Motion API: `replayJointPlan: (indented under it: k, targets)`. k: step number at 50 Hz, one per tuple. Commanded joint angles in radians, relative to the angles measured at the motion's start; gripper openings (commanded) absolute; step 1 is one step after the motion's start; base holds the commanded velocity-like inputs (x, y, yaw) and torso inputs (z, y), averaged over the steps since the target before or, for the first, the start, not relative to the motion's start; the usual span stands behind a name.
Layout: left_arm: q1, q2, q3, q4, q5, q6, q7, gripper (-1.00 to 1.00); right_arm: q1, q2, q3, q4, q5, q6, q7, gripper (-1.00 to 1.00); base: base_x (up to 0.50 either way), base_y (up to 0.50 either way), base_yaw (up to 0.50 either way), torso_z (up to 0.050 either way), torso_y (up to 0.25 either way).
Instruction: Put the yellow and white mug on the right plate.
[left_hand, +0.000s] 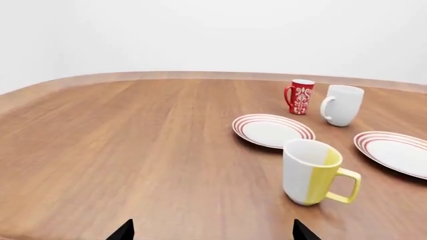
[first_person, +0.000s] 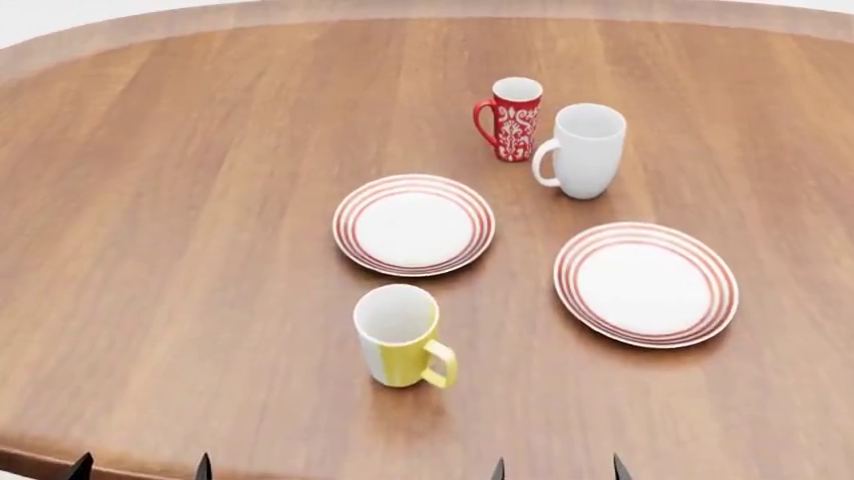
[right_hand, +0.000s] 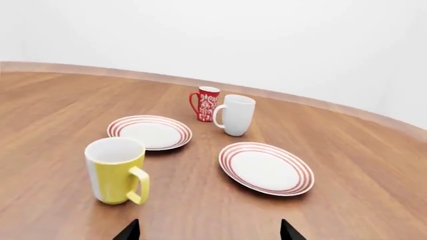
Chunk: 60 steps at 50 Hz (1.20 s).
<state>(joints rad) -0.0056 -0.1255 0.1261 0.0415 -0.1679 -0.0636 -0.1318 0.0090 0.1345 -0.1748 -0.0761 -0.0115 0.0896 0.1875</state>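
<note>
The yellow and white mug (first_person: 398, 336) stands on the table (first_person: 160, 250), near the front edge, apart from the right plate (first_person: 646, 284), which has nothing on it. So the job has not started. Both grippers are empty; only their tips show, spread apart. I see no words, just a white pattern on the red mug (first_person: 513, 118).

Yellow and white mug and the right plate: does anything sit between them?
No. In the head view, only bare wooden table separates the yellow and white mug from the right plate. The other plate lies farther back, clear of that stretch.
</note>
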Motion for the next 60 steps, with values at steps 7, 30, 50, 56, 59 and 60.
replayJointPlan:
  k: [7, 30, 50, 56, 59, 60]
  targets:
    - [-0.005, -0.012, 0.016, -0.013, -0.009, 0.011, -0.014, 1.00, -0.005, 0.022, -0.020, -0.004, 0.016, -0.012, -0.005, 1.00, 0.42, 0.00, 0.00, 0.000, 0.000]
    - [-0.003, -0.027, 0.036, -0.005, -0.021, 0.012, -0.029, 1.00, -0.005, 0.038, -0.043, -0.011, 0.024, -0.007, 0.001, 1.00, 0.50, 0.00, 0.00, 0.000, 0.000]
    - [-0.006, -0.038, 0.049, -0.013, -0.031, 0.019, -0.039, 1.00, -0.001, 0.044, -0.047, -0.008, 0.033, -0.011, 0.022, 1.00, 0.50, 0.00, 0.00, 0.000, 0.000]
    - [-0.008, -0.041, 0.052, -0.017, -0.035, 0.020, -0.041, 1.00, 0.003, 0.043, -0.032, -0.011, 0.046, -0.015, 0.038, 1.00, 0.14, 0.00, 0.00, 0.000, 0.003]
    - [-0.009, -0.042, 0.054, -0.016, -0.038, 0.020, -0.042, 1.00, 0.003, 0.046, -0.030, -0.017, 0.050, -0.013, 0.039, 1.00, 0.00, 0.00, 0.00, 0.000, 0.000]
    - [-0.009, -0.043, 0.054, -0.017, -0.037, 0.020, -0.043, 1.00, 0.002, 0.047, -0.030, -0.019, 0.051, -0.011, 0.040, 1.00, 0.00, 0.00, 0.00, 0.000, 0.000]
